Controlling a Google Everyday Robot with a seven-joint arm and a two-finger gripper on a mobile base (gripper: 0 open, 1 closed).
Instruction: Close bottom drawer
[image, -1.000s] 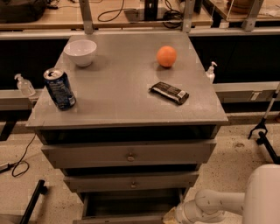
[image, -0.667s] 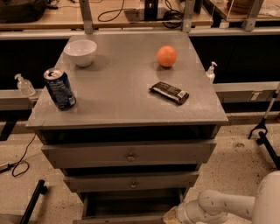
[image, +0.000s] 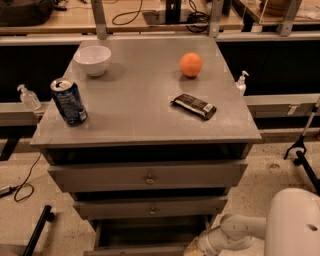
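A grey cabinet has three drawers. The bottom drawer (image: 142, 248) is pulled out at the lower edge of the camera view, and its dark inside shows from above. Its front and knob are cut off by the frame edge. The two wider drawers above it, the top one (image: 150, 176) and the middle one (image: 150, 209), are nearly in. My gripper (image: 196, 246) is at the end of the white arm, low at the drawer's right front corner. Its tip is mostly hidden there.
On the cabinet top (image: 145, 100) are a white bowl (image: 92, 59), a blue can (image: 69, 101), an orange (image: 191, 64) and a dark snack bar (image: 194, 106). A sanitizer bottle (image: 28, 97) and cables are at the left, and a stand leg (image: 302, 150) at the right.
The white arm has shifted slightly by the drawer's right front corner. The bottom drawer still stands open, and nothing on the cabinet top has moved.
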